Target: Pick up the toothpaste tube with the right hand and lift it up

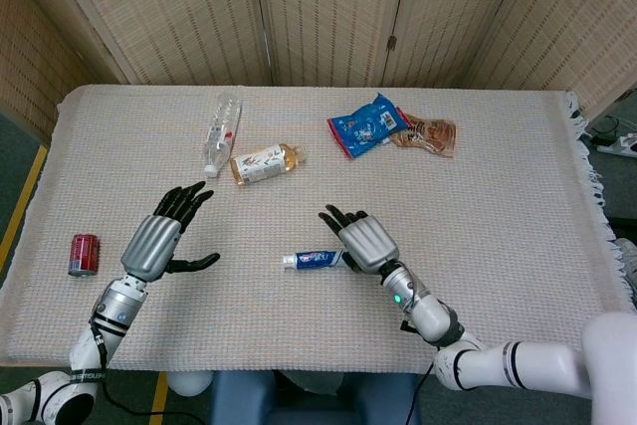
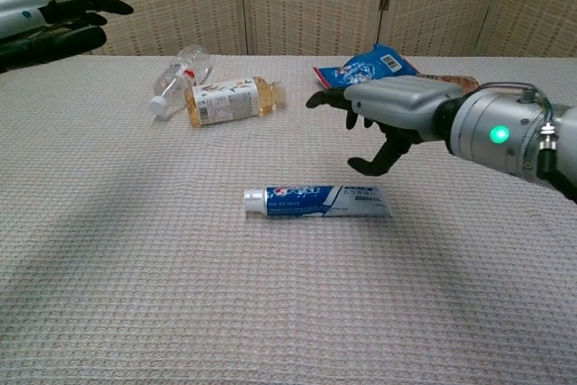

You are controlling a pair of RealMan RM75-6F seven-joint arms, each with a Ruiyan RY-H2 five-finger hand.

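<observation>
The blue-and-white toothpaste tube (image 1: 316, 260) (image 2: 316, 200) lies flat on the woven table cloth, its white cap pointing to the left. My right hand (image 1: 362, 239) (image 2: 389, 112) hovers just above and behind the tube's tail end, fingers spread, holding nothing. My left hand (image 1: 159, 239) (image 2: 56, 22) floats open over the left part of the table, far from the tube.
At the back lie a clear empty bottle (image 1: 221, 131), a tea bottle (image 1: 265, 162), a blue snack bag (image 1: 365, 124) and a brown packet (image 1: 428, 133). A red can (image 1: 84, 254) lies near the left edge. The cloth's fringed edge (image 1: 587, 171) runs down the right.
</observation>
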